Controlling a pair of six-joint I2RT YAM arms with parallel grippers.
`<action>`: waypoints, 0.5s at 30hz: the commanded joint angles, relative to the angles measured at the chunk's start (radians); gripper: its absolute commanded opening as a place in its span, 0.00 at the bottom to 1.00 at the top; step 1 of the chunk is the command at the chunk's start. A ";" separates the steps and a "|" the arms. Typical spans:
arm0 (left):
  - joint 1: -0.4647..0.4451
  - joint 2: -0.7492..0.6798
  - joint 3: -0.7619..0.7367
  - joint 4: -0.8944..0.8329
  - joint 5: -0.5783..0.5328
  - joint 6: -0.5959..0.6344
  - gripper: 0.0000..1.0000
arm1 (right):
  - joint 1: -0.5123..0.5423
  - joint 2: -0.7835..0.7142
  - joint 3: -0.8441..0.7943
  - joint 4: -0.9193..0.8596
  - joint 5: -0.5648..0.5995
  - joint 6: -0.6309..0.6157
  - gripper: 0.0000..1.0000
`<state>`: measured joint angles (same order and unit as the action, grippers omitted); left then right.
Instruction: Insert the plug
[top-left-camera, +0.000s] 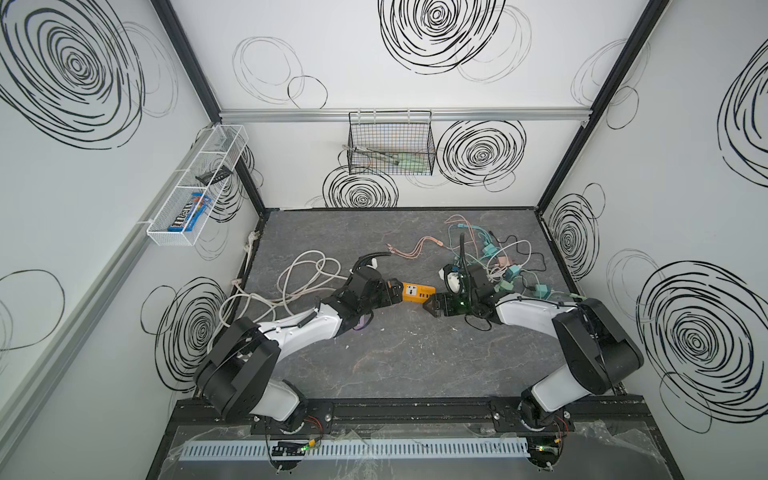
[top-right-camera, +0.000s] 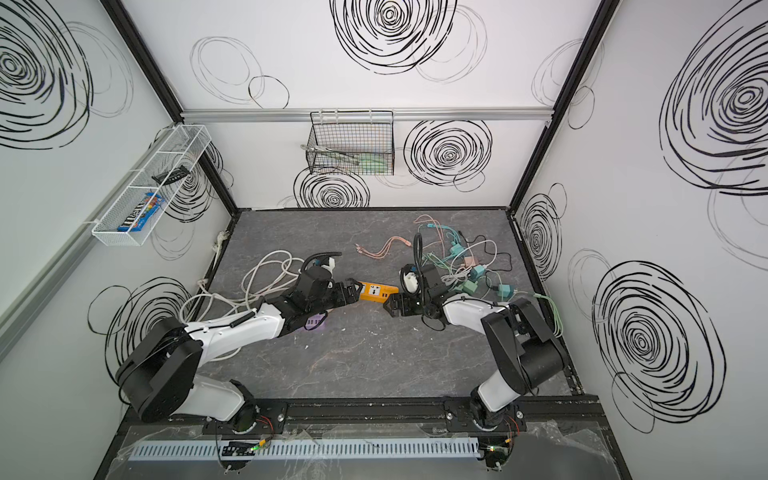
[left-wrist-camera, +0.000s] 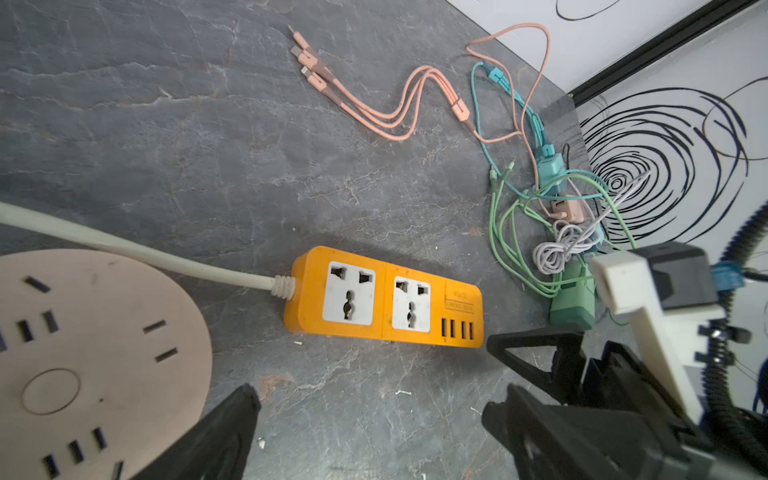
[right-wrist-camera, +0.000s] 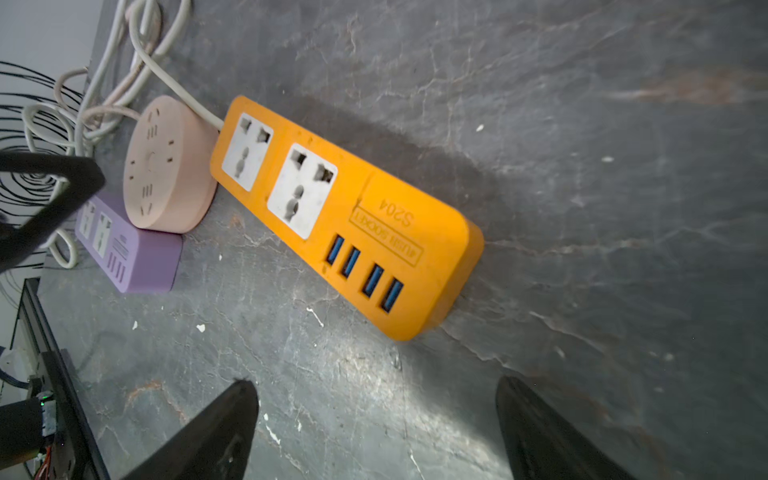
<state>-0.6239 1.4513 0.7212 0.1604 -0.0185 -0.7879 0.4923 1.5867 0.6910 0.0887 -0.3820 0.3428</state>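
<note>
**Top views.** The orange power strip (top-left-camera: 413, 293) lies flat on the bench (top-left-camera: 395, 374), mid-field. Its long axis runs from arm to arm.
- Its cord end is at the left gripper (top-left-camera: 395, 293).
- Its USB end is at the right gripper (top-left-camera: 430, 305).
- The charger plugs (top-left-camera: 509, 272) sit in a cable tangle behind the right wrist, near the right wall. I cannot tell which one is the task's plug.
- Judgement: the right arm is the nearer, but its jaws face away from the tangle.
- A box in the white wire basket (top-left-camera: 189, 216) on the left wall reads "m&m's".

**Left wrist.** The jaws are spread wide with nothing between them, and the strip (left-wrist-camera: 382, 303) lies just ahead of them.
- The green adaptor (left-wrist-camera: 571, 303), the pink adaptor (left-wrist-camera: 565, 210) and the teal adaptor (left-wrist-camera: 550, 164) all lie beyond the strip's far end, all loose.
- The embossed text on the strip is too small to read here.

**Right wrist.** The jaws are wide apart and hold nothing. The strip's USB end (right-wrist-camera: 374, 278) points at them, with bare bench between.
- The embossing reads "S204" over what looks like "4USB SOCKET", upside down in this view.
- The round pink socket (right-wrist-camera: 170, 166) is near the strip's cord end.
- The purple strip (right-wrist-camera: 129, 245) is just beside the pink socket.
- No plug is in any socket.
</note>
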 joint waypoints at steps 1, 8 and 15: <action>0.003 -0.019 0.008 0.047 -0.029 0.022 0.96 | 0.020 0.032 0.048 0.040 -0.010 -0.031 0.85; 0.015 0.011 0.005 0.092 -0.056 0.019 0.96 | 0.029 0.137 0.096 0.110 0.022 -0.030 0.83; 0.016 0.048 0.011 0.112 -0.056 0.018 0.96 | 0.025 0.224 0.189 0.105 0.074 -0.026 0.82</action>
<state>-0.6140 1.4818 0.7212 0.2199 -0.0563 -0.7776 0.5179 1.7782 0.8448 0.1856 -0.3424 0.3237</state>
